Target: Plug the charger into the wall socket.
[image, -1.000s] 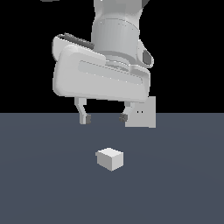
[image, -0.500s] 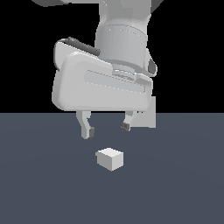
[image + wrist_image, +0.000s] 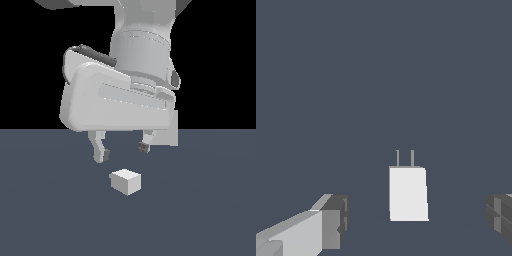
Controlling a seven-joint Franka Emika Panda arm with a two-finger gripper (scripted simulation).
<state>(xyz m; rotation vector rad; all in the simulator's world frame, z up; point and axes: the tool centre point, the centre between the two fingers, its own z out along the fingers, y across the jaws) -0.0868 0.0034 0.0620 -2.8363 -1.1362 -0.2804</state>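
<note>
Hovering above the charger (image 3: pixel 125 181), the pincer (image 3: pixel 122 150) stands wide, its two fingers spread far enough that the white block could pass between them with room on both sides; it holds nothing. In the exterior view the fingertips hang just above and slightly behind the block, apart from it, which suggests a descent lined up for a grasp and not yet finished.

On the wrist view the charger (image 3: pixel 408 194) lies on the dark desk (image 3: pixel 381 75) between the two finger pads (image 3: pixel 336 221), nearer the middle than either pad, with its two thin prongs pointing away from the camera. That orientation matters: a grip across the flat sides would leave the prongs free to face the holes.

The wall socket (image 3: pixel 172 131) shows only as a pale strip behind the arm's wrist housing, at the far edge of the desk toward the exterior view's right; its holes are hidden here. It stands well apart from the charger, so the block has to be lifted and carried over.

My judgement is that the task is early: grasp first, then carry, align and push.
</note>
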